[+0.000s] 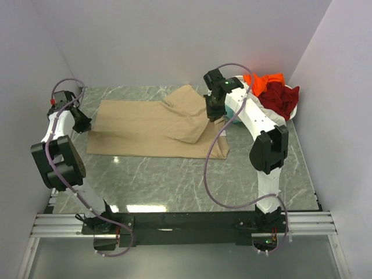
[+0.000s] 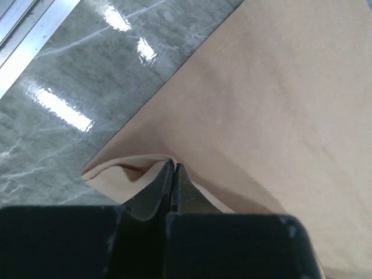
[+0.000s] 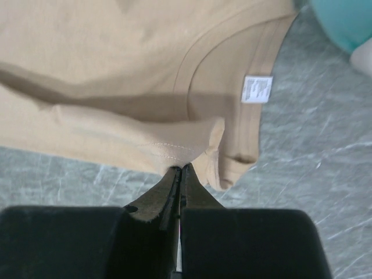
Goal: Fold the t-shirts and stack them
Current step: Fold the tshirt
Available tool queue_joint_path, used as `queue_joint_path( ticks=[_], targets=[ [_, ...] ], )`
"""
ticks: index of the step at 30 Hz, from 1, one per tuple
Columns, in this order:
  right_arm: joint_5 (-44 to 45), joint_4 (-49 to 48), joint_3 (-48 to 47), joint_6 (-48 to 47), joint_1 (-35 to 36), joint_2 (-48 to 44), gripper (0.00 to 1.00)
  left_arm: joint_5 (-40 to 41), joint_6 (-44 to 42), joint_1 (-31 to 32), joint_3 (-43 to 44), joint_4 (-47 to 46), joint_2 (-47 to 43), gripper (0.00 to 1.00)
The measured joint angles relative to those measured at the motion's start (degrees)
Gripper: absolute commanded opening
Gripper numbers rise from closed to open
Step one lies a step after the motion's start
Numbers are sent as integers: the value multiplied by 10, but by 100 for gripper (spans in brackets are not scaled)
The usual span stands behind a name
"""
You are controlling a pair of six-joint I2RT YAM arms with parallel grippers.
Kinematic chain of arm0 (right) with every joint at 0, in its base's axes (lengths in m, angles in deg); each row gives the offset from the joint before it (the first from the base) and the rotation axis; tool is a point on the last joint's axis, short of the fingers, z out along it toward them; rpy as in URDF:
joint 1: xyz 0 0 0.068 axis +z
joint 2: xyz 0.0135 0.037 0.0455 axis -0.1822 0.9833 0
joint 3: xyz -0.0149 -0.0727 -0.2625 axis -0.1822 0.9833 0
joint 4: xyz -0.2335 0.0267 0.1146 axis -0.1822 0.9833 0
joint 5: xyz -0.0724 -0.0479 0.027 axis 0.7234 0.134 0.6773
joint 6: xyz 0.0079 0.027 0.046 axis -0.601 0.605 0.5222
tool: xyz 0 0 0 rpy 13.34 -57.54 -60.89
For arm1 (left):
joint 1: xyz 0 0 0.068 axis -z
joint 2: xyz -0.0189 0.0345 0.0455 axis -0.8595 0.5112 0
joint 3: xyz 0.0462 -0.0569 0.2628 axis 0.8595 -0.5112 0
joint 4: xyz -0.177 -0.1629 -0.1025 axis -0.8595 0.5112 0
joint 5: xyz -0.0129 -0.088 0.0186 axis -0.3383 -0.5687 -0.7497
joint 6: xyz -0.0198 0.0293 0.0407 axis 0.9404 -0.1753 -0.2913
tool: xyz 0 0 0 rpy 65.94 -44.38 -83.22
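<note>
Both grippers are clamped fully closed on the same tan shirt (image 1: 148, 125), one at each end of it. The left gripper (image 2: 174, 167) has a small pucker of the cloth's edge nipped between its tips. From there the shirt spreads ahead and off to its right, with the table (image 2: 70, 87) showing on its left. The right gripper (image 3: 182, 170) pinches the stitched hem of a doubled-over flap. The collar (image 3: 253, 128) with its white label (image 3: 257, 89) lies just ahead and to the right of those tips (so this looks like the neck end and the other the bottom end, though I cannot be sure which corner the left one has).

What the coming move turns on is that the shirt's long axis runs straight from one gripper to the other, across the table, with each arm nearer its own end. Seen from above, the cloth by the right gripper lies folded over the body, while the end by the left gripper is nearly flat.

I judge a lengthwise fold to be in hand. It would call for both pinched points to travel together across the short axis, with the cloth taut between them. If one gripper leads, the crease will likely skew.

The orange shirt (image 1: 264, 81), dark red shirt (image 1: 283, 99) and teal shirt (image 3: 343, 23) are heaped behind and to the right of the right gripper, well apart from the left one.
</note>
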Motion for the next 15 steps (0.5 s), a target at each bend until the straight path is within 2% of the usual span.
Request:
queue_joint_path(
  ticks=[7,9,11,12,14,15],
  targets=[
    [4,6,-27,-17,-19,27,0,0,-5,10,30,-1,47,1],
    [4,6,-29,-22,-21,32,0,2,-6,13,35,2,55,4],
    [4,7,-31,-25,-22,39,1,9,-9,17,40,3,60,12],
    [3,7,-36,-27,-22,43,14,14,-10,19,43,4,62,27],
    [1,6,-47,-28,-22,56,33,23,-10,23,51,4,65,44],
    [0,5,-54,-28,-23,63,51,26,-10,25,56,4,66,59]
  ],
)
